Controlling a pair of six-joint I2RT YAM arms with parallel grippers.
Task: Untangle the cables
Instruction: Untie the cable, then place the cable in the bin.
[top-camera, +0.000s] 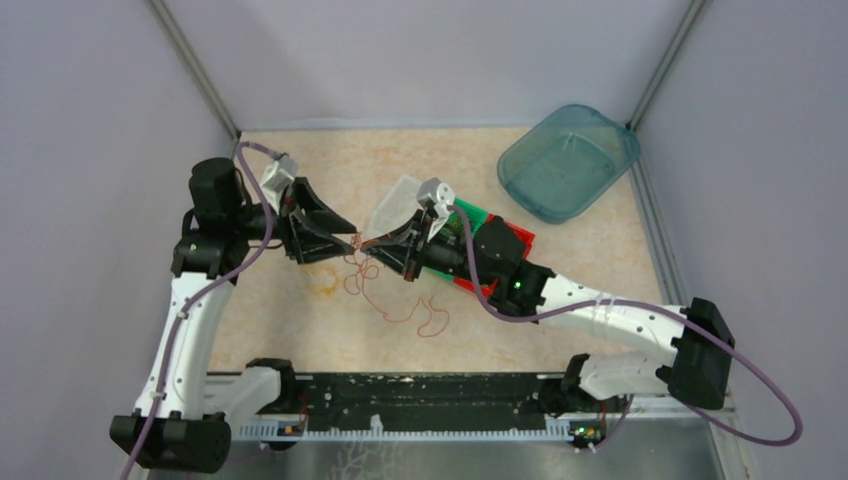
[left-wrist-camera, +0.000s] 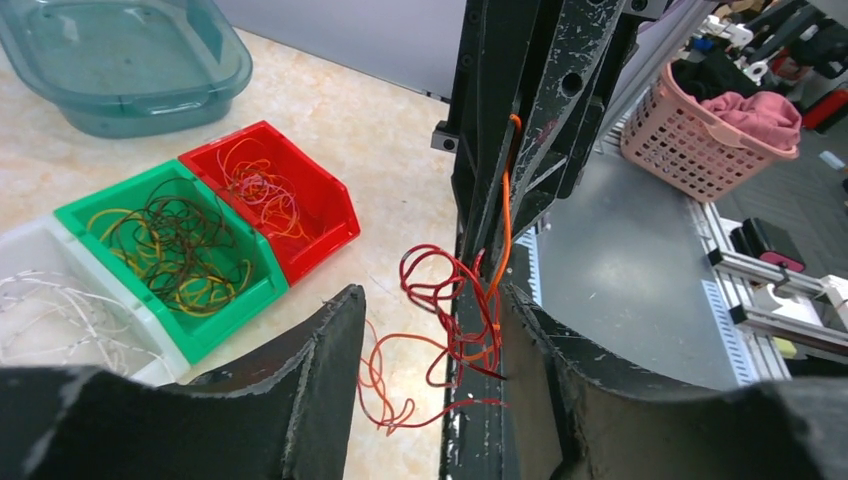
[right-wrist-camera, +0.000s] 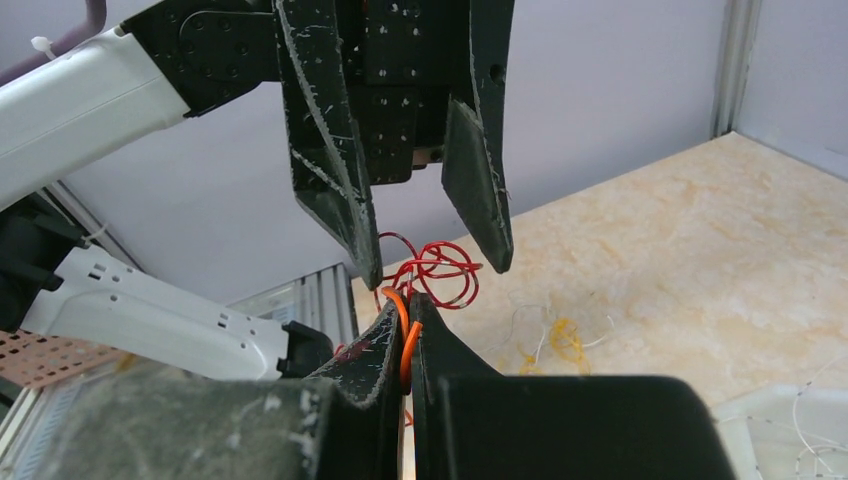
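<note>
My right jaws are clenched on an orange strand (right-wrist-camera: 403, 335); the red cables (right-wrist-camera: 440, 270) bunch just past their tips, between my parted left jaws.

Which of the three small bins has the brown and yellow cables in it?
The green bin, the middle one; the red bin beside it holds reddish cables, the white bin white cables.

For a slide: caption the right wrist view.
Right gripper pinches an orange cable; open left gripper straddles the red loops.
</note>
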